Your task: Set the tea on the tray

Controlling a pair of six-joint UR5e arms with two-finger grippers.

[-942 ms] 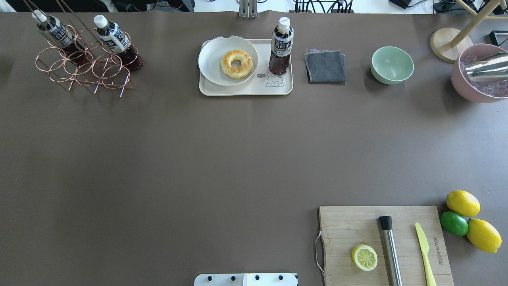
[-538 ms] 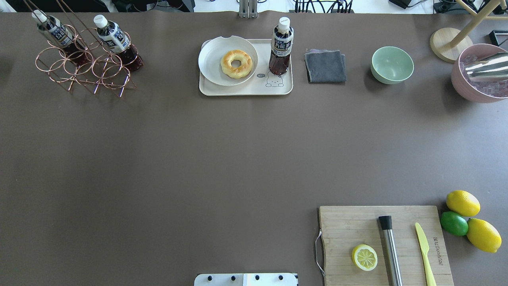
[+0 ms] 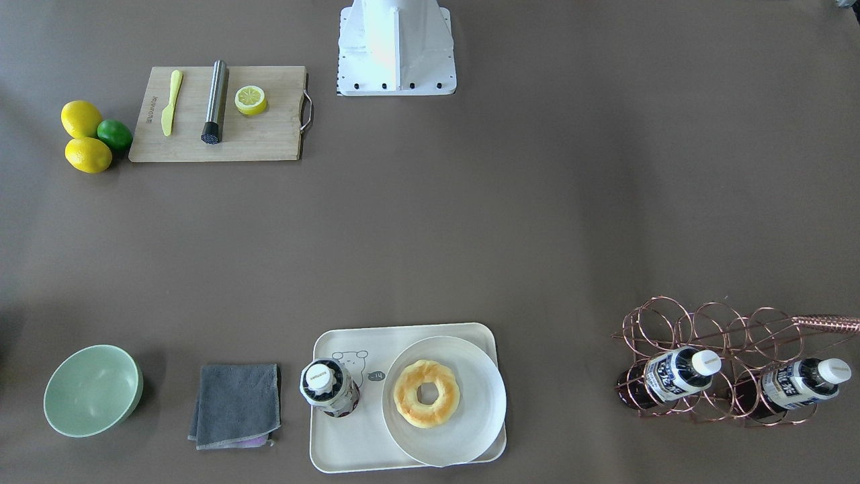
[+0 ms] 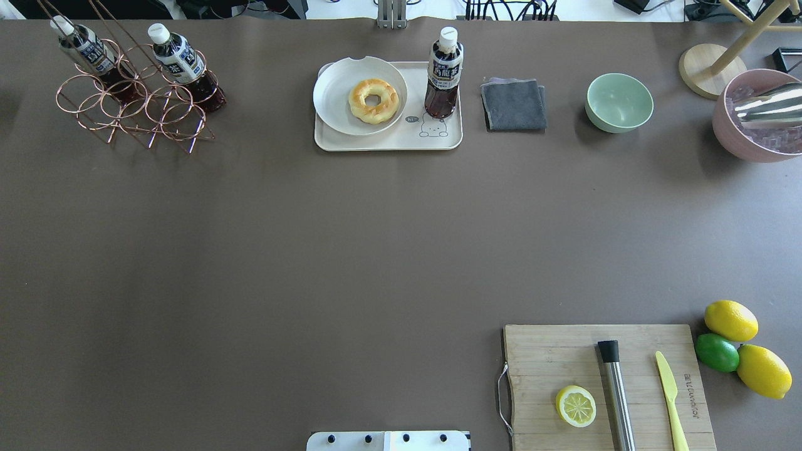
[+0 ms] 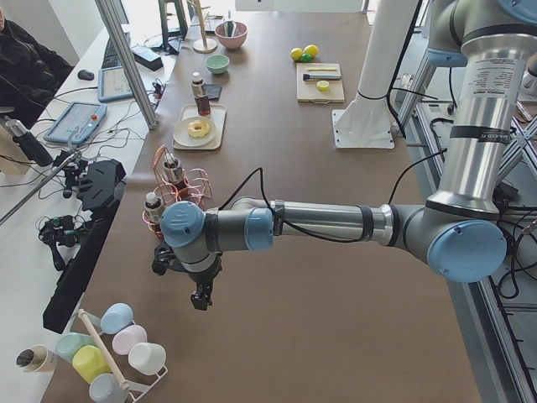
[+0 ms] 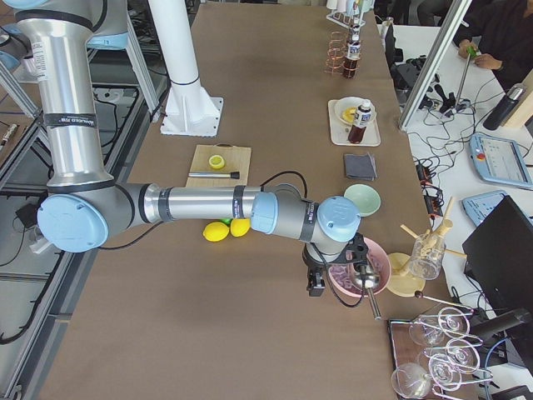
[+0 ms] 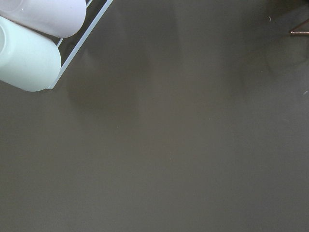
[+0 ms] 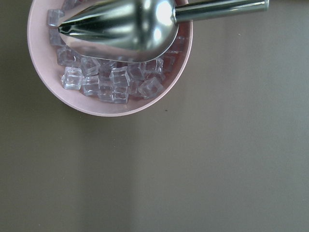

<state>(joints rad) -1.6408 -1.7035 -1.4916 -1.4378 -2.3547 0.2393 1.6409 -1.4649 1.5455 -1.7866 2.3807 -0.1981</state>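
One tea (image 4: pixel 443 75) stands upright on the right part of the cream tray (image 4: pixel 388 143), beside its bear drawing; the same tea (image 3: pixel 329 388) and tray (image 3: pixel 349 450) show in the front view. Two more bottles (image 4: pixel 178 59) lie in a copper wire rack (image 4: pixel 135 106) at the far left. My left gripper (image 5: pixel 201 300) hangs over bare table beyond the rack, far from the tray. My right gripper (image 6: pixel 315 287) hovers next to the pink ice bowl (image 6: pixel 358 279). Whether either is open or shut I cannot tell.
A round plate (image 4: pixel 335 94) with a doughnut (image 4: pixel 373 100) shares the tray. A grey cloth (image 4: pixel 514 105) and green bowl (image 4: pixel 619 102) lie to its right. A cutting board (image 4: pixel 564 357) with lemon half, muddler and knife, plus lemons (image 4: pixel 730 320), sits near right. Pastel cups (image 7: pixel 29 58) lie by the left wrist.
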